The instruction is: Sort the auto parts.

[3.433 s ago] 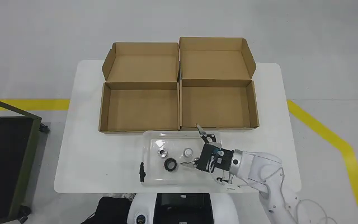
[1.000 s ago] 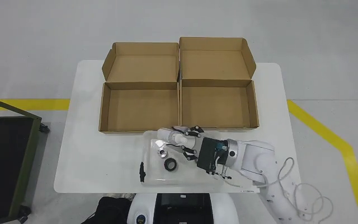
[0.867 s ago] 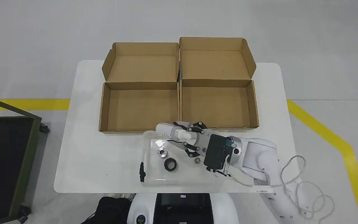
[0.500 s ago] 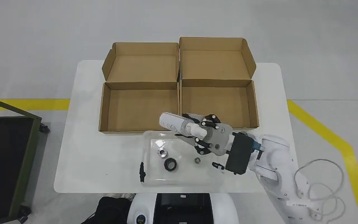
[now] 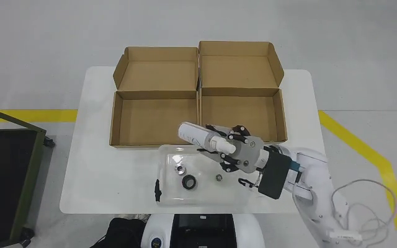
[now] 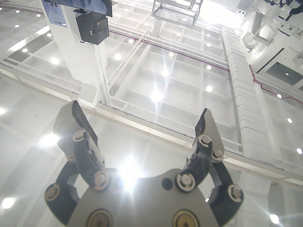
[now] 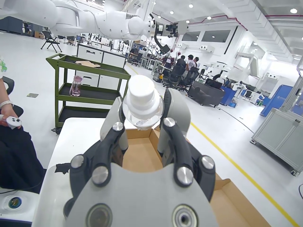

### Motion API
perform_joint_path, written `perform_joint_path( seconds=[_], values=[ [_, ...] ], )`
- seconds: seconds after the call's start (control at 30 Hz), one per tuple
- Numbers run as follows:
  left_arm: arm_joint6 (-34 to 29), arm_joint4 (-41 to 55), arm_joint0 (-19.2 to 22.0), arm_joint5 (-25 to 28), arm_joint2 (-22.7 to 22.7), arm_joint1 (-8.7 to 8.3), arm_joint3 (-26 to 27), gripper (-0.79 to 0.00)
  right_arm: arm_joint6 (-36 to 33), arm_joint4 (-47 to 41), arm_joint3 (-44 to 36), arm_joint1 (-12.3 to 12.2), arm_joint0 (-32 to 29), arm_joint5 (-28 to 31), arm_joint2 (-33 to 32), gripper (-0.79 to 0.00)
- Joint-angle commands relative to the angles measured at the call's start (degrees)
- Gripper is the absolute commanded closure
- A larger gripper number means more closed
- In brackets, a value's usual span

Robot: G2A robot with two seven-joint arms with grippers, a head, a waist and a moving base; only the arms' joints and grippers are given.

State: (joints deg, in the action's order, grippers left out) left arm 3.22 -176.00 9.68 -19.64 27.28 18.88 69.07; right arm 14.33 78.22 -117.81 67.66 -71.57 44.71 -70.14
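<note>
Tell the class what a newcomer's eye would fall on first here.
The right tool grips a white bottle above the clear tray's far edge. Beyond it, two open cardboard boxes sit side by side on the white table, both empty.

The boxes are matt brown cardboard, the tray clear glossy plastic, the bottle smooth white plastic, the counter smooth white.
</note>
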Motion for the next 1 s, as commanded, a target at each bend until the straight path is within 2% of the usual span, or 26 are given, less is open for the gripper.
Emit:
perform_joint_path(
  seconds=[0.0,0.33,0.53,0.97],
  values=[
    [0.0,0.0,0.0,0.0,0.0,0.00,0.0,-0.785,-1.3,0.4,1.1,0.0,0.4,-0.3,0.6,0.000],
    [0.0,0.0,0.0,0.0,0.0,0.00,0.0,-0.785,-10.6,-0.2,8.9,0.0,3.3,-1.2,1.3,0.000],
    [0.0,0.0,0.0,0.0,0.0,0.00,0.0,-0.785,-12.5,-2.8,15.8,0.0,5.8,-0.4,1.2,0.000],
    [0.0,0.0,0.0,0.0,0.0,0.00,0.0,-0.785,-26.3,-4.2,25.8,0.2,13.5,-2.3,2.6,0.000]
  ],
)
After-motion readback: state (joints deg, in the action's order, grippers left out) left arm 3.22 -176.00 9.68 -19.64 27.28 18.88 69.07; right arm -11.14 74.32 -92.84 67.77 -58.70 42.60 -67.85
